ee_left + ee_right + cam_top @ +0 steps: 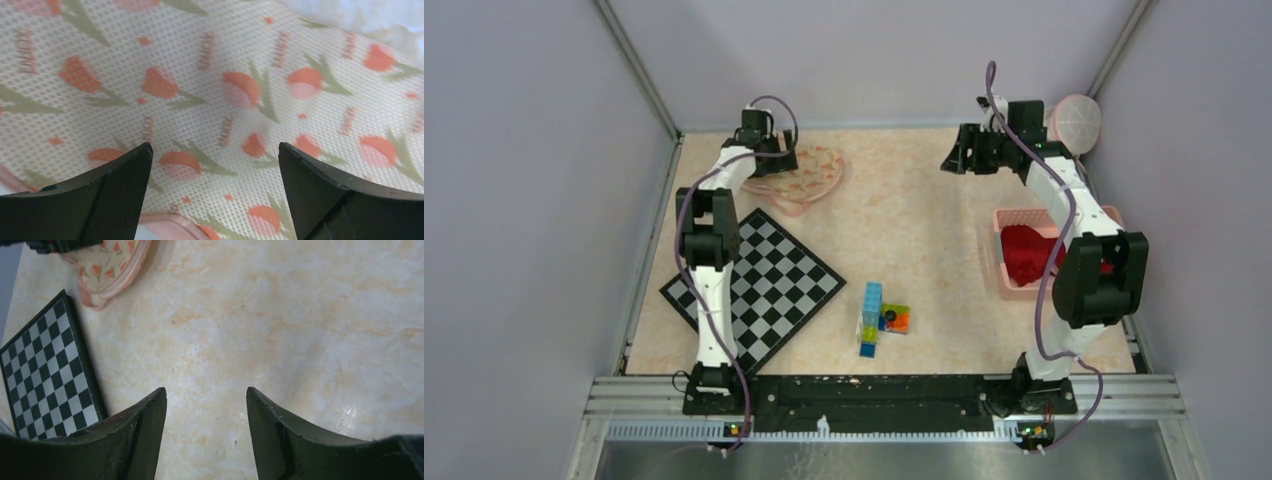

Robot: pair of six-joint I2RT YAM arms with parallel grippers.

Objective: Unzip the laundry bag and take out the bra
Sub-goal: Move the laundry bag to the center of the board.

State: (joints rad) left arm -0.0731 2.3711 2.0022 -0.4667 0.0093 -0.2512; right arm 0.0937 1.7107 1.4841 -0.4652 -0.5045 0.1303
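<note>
The laundry bag (pixel 812 178) is a cream mesh pouch with orange tulips and pink trim, lying flat at the back left of the table. My left gripper (pixel 771 155) hovers right above it with its jaws wide apart. In the left wrist view the mesh (pixel 225 75) fills the frame under the open left gripper (pixel 215 150), with the pink trim (pixel 165 225) at the bottom edge. My right gripper (pixel 957 157) is open over bare table at the back right; in its wrist view (pixel 206 392) the bag (pixel 107 265) lies far off. No zipper pull shows. The bra is hidden.
A checkerboard (pixel 759 285) lies near the left arm. Coloured blocks (pixel 879 318) sit at the front middle. A pink basket (pixel 999 250) holding red cloth (pixel 1024 255) stands on the right. A round pink mesh item (pixel 1076 122) leans at the back right corner.
</note>
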